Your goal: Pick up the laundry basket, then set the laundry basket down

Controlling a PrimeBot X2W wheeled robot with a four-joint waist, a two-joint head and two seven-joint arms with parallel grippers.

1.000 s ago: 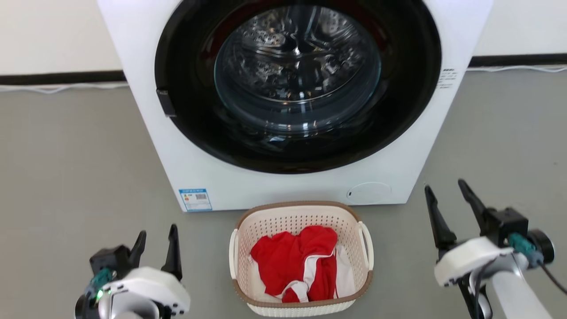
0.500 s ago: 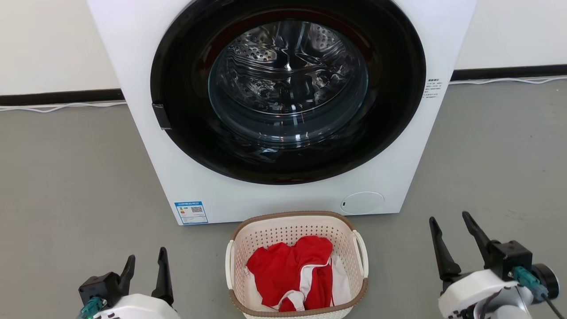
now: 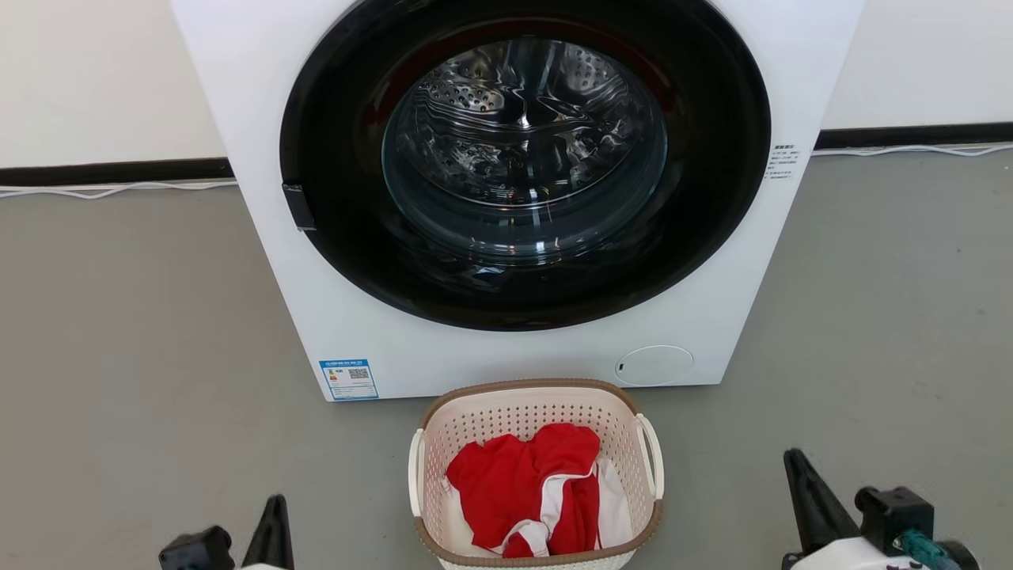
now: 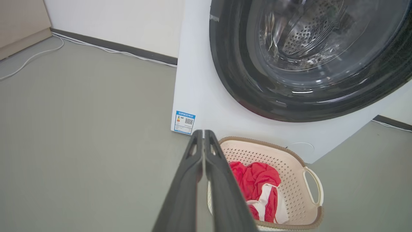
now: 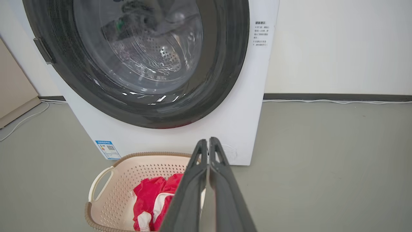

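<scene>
The small cream-white perforated plastic laundry basket (image 3: 514,413) with its brown woven-look rim sat on the grey floor (image 3: 142,356), just in front of the base of the big white front-loading washing machine (image 3: 475,356), below its round dark-ringed glass door (image 3: 522,142). A crumpled red and white garment (image 3: 514,483) lay inside it. The left gripper (image 4: 202,135) hung off the basket's left side and the right gripper (image 5: 208,141) off its right, neither touching it, each with its two dark fingers (image 4: 223,187) pressed together on nothing.
</scene>
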